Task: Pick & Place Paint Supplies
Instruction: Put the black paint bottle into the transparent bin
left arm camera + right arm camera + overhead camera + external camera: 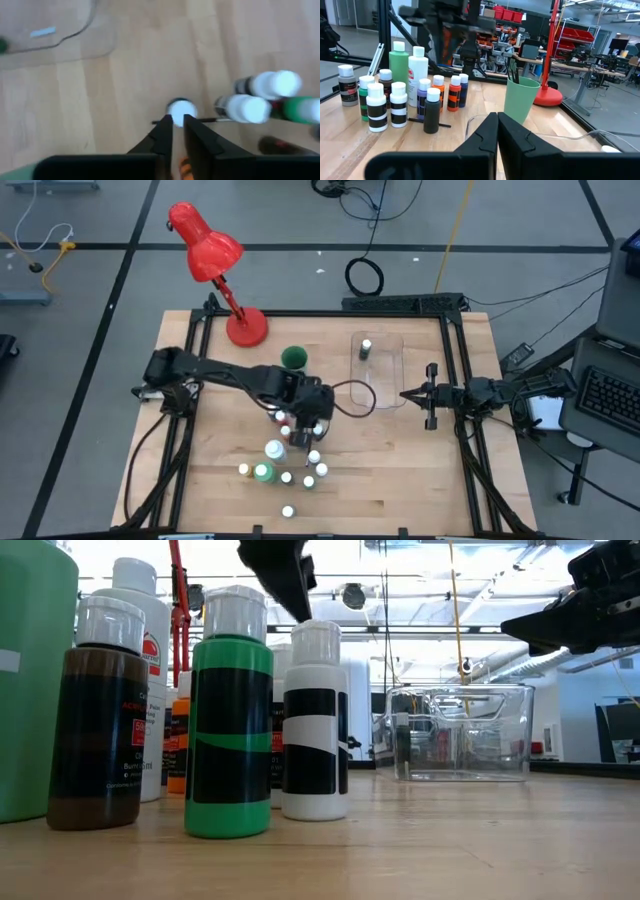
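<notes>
Left gripper (178, 122) is above the paint bottle cluster (290, 460). Its fingers (162, 132) are nearly closed, with a white bottle cap (181, 108) below the tips; a thin brush (220, 119) lies crosswise on the table below. Neither is pinched. The fingers are slightly open, empty; can't tell if they are moving. Right gripper (496, 122) is fully closed and empty, parked beside the clear tray (392, 380), probably clear of the drop zone.

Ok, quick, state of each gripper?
Left gripper: slightly open, empty, can't tell if moving, above the small white-capped paint bottles.
Right gripper: closed, empty, beside the clear plastic tray.
</notes>
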